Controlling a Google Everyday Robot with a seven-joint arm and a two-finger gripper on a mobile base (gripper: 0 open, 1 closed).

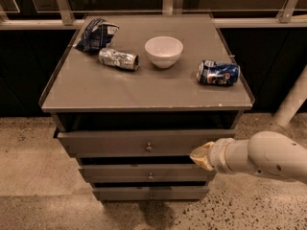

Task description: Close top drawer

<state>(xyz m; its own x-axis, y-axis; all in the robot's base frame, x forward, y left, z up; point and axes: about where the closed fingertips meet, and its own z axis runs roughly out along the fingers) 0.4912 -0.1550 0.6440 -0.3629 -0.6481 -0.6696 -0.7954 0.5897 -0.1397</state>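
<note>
The top drawer [120,143] is the widest grey drawer front with a small round metal knob [148,147]. It stands pulled out a little from under the cabinet top, with a dark gap above it. My gripper [200,156] comes in from the right on a white arm [264,158]. Its tan tip rests at the right part of the drawer's front.
On the cabinet top [144,87] lie a white bowl [163,51], a blue can [218,73] on its side, a crushed silver can [118,59] and a blue chip bag [96,34]. Two narrower drawers [149,176] sit below. A white post [293,102] stands at right.
</note>
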